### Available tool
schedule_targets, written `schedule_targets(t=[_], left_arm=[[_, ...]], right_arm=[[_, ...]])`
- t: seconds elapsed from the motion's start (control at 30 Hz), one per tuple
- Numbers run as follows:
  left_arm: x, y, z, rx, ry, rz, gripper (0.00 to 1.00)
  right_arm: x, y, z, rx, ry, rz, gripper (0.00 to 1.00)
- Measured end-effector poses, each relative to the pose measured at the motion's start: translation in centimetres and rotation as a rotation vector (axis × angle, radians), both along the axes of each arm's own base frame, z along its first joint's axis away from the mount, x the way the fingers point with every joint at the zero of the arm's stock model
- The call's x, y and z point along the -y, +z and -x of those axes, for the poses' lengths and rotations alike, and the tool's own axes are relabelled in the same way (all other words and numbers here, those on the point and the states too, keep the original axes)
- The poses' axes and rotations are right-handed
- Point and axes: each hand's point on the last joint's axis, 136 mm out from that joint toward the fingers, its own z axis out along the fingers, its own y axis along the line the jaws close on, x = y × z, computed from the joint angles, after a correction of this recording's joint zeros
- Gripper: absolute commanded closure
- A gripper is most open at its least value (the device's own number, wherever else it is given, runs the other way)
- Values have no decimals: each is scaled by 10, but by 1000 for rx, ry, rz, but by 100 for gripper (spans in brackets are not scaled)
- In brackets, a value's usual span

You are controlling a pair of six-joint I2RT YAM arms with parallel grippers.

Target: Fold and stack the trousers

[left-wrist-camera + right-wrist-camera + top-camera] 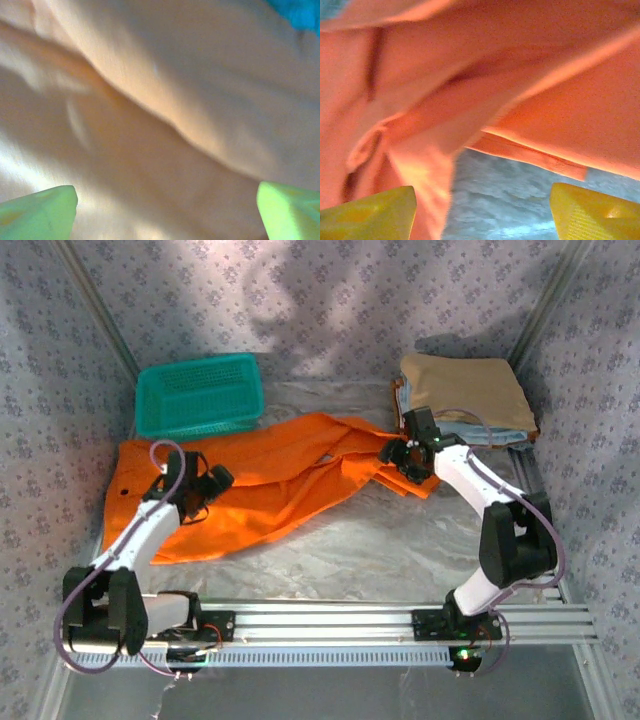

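Orange cloth covers the left and middle of the table (390,550): the trousers (280,490) lie in a loose, creased sprawl from the left edge, just in front of the teal basket (200,395), across to the folded pile at the far right. Over their left part hangs the left gripper (208,483), jaws spread wide with nothing between them; its wrist view has the green fingertips (40,210) apart above a soft ridge of fabric. Judging by the folds, the cloth is light, limp and not fragile, so it will likely sag and drag rather than hold a shape. A pinch on a hem, waistband or doubled edge should hold better than flat cloth. At the right end the right gripper (400,455) is likewise open over bunched leg ends, with a hemmed edge just beyond its yellow fingertips (370,210). Beside it sit the tan garment (465,385) and light blue garments (480,432)
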Motion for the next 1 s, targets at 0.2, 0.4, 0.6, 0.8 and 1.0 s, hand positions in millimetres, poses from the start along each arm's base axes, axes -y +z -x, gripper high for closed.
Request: schedule_targets(t=[0.2, 0.4, 0.6, 0.8, 1.0], left_arm=[[30, -35, 39, -82, -93, 7, 8], [40, -35, 47, -73, -120, 14, 8], [41, -27, 46, -40, -126, 17, 8], [40, -20, 45, -13, -130, 15, 9], [32, -14, 49, 7, -131, -16, 8]], right_arm=[[7, -22, -18, -23, -89, -71, 28], [-4, -18, -40, 11, -98, -127, 30], [-7, -12, -49, 36, -112, -153, 30], [-11, -15, -67, 32, -120, -195, 78], [9, -41, -61, -42, -171, -256, 100]])
